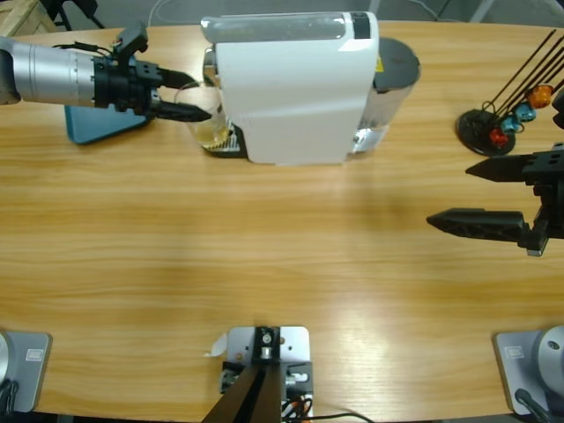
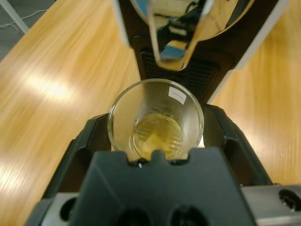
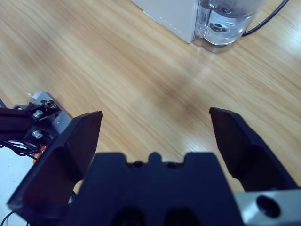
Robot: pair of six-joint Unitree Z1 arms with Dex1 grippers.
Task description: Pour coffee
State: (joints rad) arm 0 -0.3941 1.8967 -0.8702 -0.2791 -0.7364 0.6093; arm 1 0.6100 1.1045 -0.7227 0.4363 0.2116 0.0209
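A shallow layer of amber coffee lies in the bottom of a clear glass under the spout of the white machine at the far side of the table. The left gripper has a black jaw on either side of the glass; in the left wrist view the jaws look pressed to its walls, though whether they grip firmly or merely bracket it is hard to say. A small white label shows on the glass rim. A blue pad lies beneath the left arm, beside the machine.

Well apart, at the table's right edge, the right gripper hangs with its jaws spread wide on nothing, over bare wood. Behind it stands a black rack carrying orange, blue and red capsules. The machine's water tank and a cable appear at the top of the right wrist view.

The risk, by these views, lies in drawing the glass out: the spout sits close above the rim, so lifting early could knock it and spill. A smooth glass held by two narrow jaws could also slip or tilt if the grip is loose, tipping what little coffee there is onto the drip tray.
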